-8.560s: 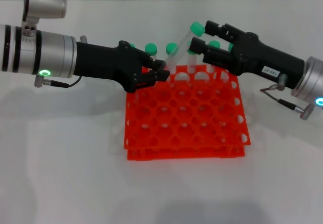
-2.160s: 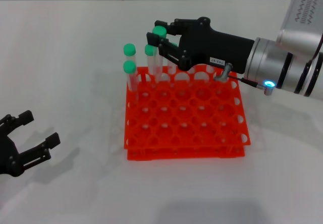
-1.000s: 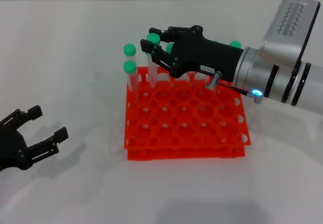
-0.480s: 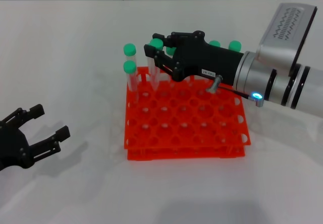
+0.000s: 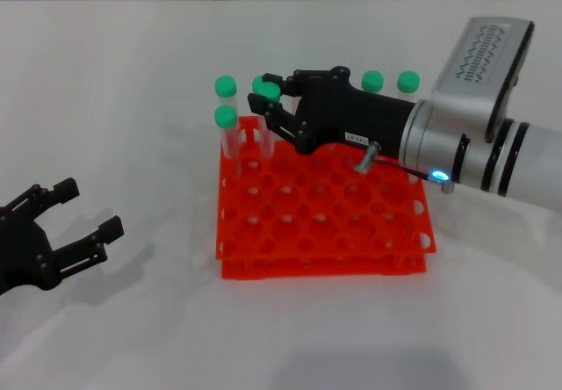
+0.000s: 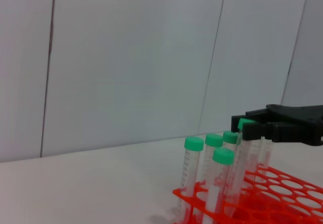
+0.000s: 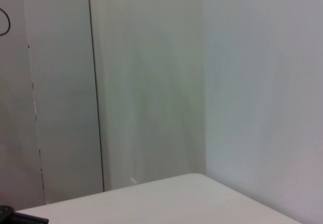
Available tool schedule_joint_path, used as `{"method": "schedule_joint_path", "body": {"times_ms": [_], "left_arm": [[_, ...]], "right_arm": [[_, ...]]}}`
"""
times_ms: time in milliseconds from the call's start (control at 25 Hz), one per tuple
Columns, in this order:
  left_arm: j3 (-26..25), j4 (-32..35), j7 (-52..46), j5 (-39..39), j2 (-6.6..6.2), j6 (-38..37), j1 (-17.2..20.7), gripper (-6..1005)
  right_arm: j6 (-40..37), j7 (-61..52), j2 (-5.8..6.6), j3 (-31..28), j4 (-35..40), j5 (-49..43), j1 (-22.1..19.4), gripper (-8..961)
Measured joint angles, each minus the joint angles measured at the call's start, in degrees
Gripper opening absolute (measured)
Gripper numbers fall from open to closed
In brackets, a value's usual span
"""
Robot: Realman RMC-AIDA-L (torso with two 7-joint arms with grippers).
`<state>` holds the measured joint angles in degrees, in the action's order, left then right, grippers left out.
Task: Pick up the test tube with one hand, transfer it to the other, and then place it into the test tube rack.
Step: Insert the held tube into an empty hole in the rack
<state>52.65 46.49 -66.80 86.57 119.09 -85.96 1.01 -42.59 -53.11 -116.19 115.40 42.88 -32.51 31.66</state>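
My right gripper (image 5: 263,102), black with a white label, is shut on the test tube (image 5: 265,89) just below its green cap. It holds the tube upright with its lower end in a hole at the back left of the orange-red rack (image 5: 320,210). The left wrist view shows this gripper (image 6: 243,127) and the tube (image 6: 242,153) above the rack (image 6: 275,183). My left gripper (image 5: 88,207) is open and empty, low over the table at the front left, well apart from the rack.
Other green-capped tubes stand in the rack: two at the back left corner (image 5: 226,85) (image 5: 226,117) and two at the back right (image 5: 372,80) (image 5: 407,81). White table (image 5: 132,74) lies all round the rack. The right wrist view shows mostly pale walls.
My right gripper has come down and slightly left, lowering the test tube into the rack. My left gripper has opened and moved away from the rack to the front left.
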Motion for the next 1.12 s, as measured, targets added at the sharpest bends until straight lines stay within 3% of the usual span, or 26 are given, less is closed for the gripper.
{"method": "schedule_joint_path", "body": {"times_ms": [1080, 1120], "left_arm": [[0.0, -0.1, 0.0, 0.1, 0.00, -0.2, 0.0, 894], [0.0, -0.1, 0.0, 0.1, 0.00, -0.2, 0.0, 894]], "right_arm": [[2.9, -0.4, 0.00, 2.0, -0.1, 0.1, 0.7, 259], [2.9, -0.5, 0.00, 2.0, -0.1, 0.1, 0.8, 294]]}}
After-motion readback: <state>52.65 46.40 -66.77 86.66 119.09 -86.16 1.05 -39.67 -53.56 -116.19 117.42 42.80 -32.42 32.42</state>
